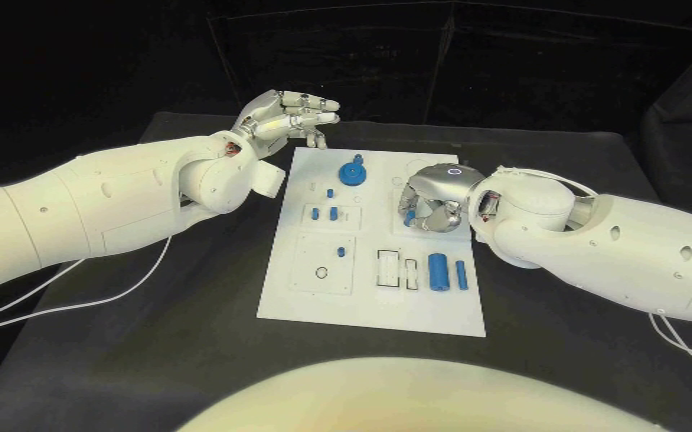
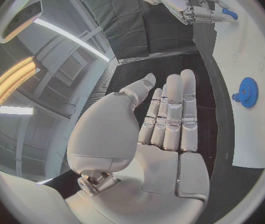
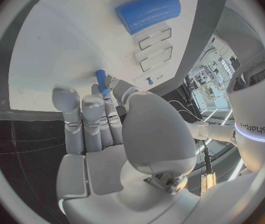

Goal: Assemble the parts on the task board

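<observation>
right hand (image 1: 436,202) pinches small blue peg (image 3: 100,79) over task board (image 1: 433,307); keep it vertical, line up before pressing. left hand (image 1: 289,115) empty, fingers apart.

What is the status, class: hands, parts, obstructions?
Left hand open, off the task board. Right hand pinching a small blue peg over the board. Blue gear seated. Nothing blocking.

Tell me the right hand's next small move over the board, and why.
Probably lift straight up a little. The right hand is held over the task board, and its fingers appear to pinch a small blue peg; lifting would keep it clear of the board.
</observation>
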`<state>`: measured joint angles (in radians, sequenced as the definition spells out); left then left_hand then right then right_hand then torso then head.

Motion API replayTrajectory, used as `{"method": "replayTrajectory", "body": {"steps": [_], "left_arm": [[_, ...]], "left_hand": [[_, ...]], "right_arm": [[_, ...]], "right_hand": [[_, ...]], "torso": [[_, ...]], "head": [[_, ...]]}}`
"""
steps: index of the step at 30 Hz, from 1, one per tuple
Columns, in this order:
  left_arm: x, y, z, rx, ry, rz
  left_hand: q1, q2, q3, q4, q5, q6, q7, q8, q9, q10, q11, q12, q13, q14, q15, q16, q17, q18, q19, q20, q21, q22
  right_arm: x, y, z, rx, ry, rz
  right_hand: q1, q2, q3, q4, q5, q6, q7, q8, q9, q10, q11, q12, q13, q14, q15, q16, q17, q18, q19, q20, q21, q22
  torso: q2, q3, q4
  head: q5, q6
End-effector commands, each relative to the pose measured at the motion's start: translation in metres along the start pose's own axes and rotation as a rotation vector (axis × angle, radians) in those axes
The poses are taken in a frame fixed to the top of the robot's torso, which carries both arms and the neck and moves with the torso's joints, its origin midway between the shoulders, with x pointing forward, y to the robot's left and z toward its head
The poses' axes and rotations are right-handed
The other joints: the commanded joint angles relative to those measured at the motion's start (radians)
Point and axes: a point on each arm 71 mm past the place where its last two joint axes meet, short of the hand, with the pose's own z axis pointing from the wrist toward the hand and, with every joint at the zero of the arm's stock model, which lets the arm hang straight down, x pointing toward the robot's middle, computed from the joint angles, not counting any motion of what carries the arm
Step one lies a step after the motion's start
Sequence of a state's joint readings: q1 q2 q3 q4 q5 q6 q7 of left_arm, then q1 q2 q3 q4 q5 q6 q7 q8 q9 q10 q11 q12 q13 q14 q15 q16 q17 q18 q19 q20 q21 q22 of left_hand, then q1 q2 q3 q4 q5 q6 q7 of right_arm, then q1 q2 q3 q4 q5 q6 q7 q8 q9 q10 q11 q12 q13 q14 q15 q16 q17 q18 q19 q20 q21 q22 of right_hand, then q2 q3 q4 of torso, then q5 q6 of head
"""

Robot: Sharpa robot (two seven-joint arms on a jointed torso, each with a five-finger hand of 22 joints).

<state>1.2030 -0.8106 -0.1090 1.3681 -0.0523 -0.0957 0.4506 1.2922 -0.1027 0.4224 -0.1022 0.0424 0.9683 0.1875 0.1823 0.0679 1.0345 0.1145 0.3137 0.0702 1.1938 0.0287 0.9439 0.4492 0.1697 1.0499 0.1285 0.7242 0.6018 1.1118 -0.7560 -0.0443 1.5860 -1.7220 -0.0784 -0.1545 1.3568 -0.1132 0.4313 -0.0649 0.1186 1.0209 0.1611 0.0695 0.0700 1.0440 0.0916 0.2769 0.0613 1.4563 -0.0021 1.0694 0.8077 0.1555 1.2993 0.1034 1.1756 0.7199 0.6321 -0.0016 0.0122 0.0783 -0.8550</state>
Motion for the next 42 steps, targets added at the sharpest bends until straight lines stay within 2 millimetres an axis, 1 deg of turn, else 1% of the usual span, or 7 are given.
{"method": "replayTrajectory", "body": {"steps": [1,7,14,21,27,36,42], "left_arm": [[0.001,-0.001,0.0,0.004,0.01,-0.009],[0.0,-0.001,0.0,0.003,0.01,-0.009],[0.0,-0.001,0.0,0.003,0.009,-0.009],[-0.001,-0.001,0.0,0.003,0.008,-0.009],[-0.001,-0.001,0.0,0.003,0.005,-0.008],[-0.002,-0.002,0.0,0.01,-0.004,-0.003],[-0.001,-0.002,0.002,0.014,-0.003,-0.003]], "left_hand": [[-0.003,0.009,-0.008,0.0,0.005,-0.005,0.0,-0.004,-0.001,-0.006,0.002,0.003,-0.001,-0.006,0.002,-0.005,-0.001,0.012,0.003,0.003,-0.006,-0.002],[-0.003,0.009,-0.008,0.0,0.005,-0.005,0.0,-0.004,-0.001,-0.006,0.002,0.003,-0.001,-0.006,0.002,-0.005,-0.001,0.012,0.003,0.003,-0.006,-0.002],[-0.003,0.009,-0.008,0.0,0.005,-0.005,0.0,-0.004,-0.001,-0.006,0.002,0.003,-0.001,-0.006,0.002,-0.005,-0.001,0.012,0.003,0.003,-0.006,-0.002],[-0.003,0.009,-0.008,0.0,0.005,-0.005,0.0,-0.004,-0.001,-0.006,0.002,0.003,-0.001,-0.006,0.002,-0.005,-0.001,0.012,0.003,0.003,-0.006,-0.002],[-0.003,0.009,-0.008,0.0,0.005,-0.005,0.0,-0.004,-0.001,-0.006,0.002,0.003,-0.001,-0.006,0.002,-0.005,-0.001,0.012,0.003,0.003,-0.006,-0.002],[-0.004,0.01,-0.011,0.001,0.005,-0.006,0.001,-0.004,-0.001,-0.007,0.002,0.003,-0.001,-0.007,0.002,-0.005,-0.002,0.012,0.003,0.003,-0.008,-0.003],[-0.004,0.01,-0.011,0.001,0.005,-0.006,0.001,-0.004,-0.001,-0.007,0.002,0.003,-0.001,-0.007,0.002,-0.005,-0.002,0.012,0.003,0.003,-0.008,-0.003]], "right_arm": [[0.0,0.0,0.001,0.004,0.005,-0.037],[-0.001,0.001,0.002,0.002,-0.006,-0.044],[-0.005,0.001,0.001,-0.013,-0.059,-0.042],[-0.009,0.006,-0.004,-0.035,-0.109,-0.033],[-0.012,0.01,-0.012,-0.046,-0.138,-0.014],[-0.026,0.034,-0.025,-0.109,-0.186,0.027],[-0.031,0.069,-0.011,-0.211,-0.2,0.055]], "right_hand": [[-0.011,0.001,0.009,0.0,-0.005,0.008,0.0,0.005,0.0,0.011,0.0,-0.009,-0.001,0.005,0.002,0.004,-0.001,-0.014,0.004,0.001,0.007,0.0],[-0.01,0.005,0.038,-0.002,-0.011,0.029,-0.004,0.008,0.002,0.034,-0.003,-0.023,0.001,0.005,-0.001,0.012,0.003,-0.015,0.007,0.0,0.013,0.01],[0.015,0.029,0.092,-0.019,-0.057,0.08,-0.017,0.028,0.008,0.107,-0.022,-0.013,0.007,0.011,-0.014,0.039,0.027,-0.024,0.028,-0.012,0.047,0.071],[0.018,0.034,0.111,-0.026,-0.062,0.1,-0.024,0.034,0.01,0.139,-0.03,-0.007,0.011,0.012,-0.021,0.048,0.034,-0.029,0.037,-0.019,0.066,0.103],[0.018,0.035,0.114,-0.027,-0.063,0.102,-0.024,0.034,0.01,0.141,-0.031,-0.007,0.011,0.012,-0.022,0.048,0.033,-0.03,0.039,-0.02,0.069,0.107],[0.02,0.034,0.12,-0.031,-0.062,0.102,-0.024,0.033,0.01,0.142,-0.031,-0.01,0.011,0.011,-0.023,0.048,0.031,-0.03,0.039,-0.021,0.07,0.109],[0.021,0.033,0.124,-0.033,-0.061,0.1,-0.023,0.031,0.009,0.141,-0.031,-0.012,0.011,0.011,-0.023,0.048,0.03,-0.03,0.039,-0.022,0.072,0.11]], "torso": [[0.0,-0.0001,-0.0008],[0.0,-0.0002,-0.0008],[-0.001,-0.0003,-0.0007],[-0.002,0.0008,-0.0016],[-0.003,-0.0006,-0.0025],[-0.002,-0.0013,0.0002],[0.0,-0.0026,0.0033]], "head": [[0.0,0.0],[0.0,-0.002],[-0.001,-0.003],[-0.001,-0.005],[-0.001,-0.005],[0.003,-0.005],[0.008,-0.004]]}}
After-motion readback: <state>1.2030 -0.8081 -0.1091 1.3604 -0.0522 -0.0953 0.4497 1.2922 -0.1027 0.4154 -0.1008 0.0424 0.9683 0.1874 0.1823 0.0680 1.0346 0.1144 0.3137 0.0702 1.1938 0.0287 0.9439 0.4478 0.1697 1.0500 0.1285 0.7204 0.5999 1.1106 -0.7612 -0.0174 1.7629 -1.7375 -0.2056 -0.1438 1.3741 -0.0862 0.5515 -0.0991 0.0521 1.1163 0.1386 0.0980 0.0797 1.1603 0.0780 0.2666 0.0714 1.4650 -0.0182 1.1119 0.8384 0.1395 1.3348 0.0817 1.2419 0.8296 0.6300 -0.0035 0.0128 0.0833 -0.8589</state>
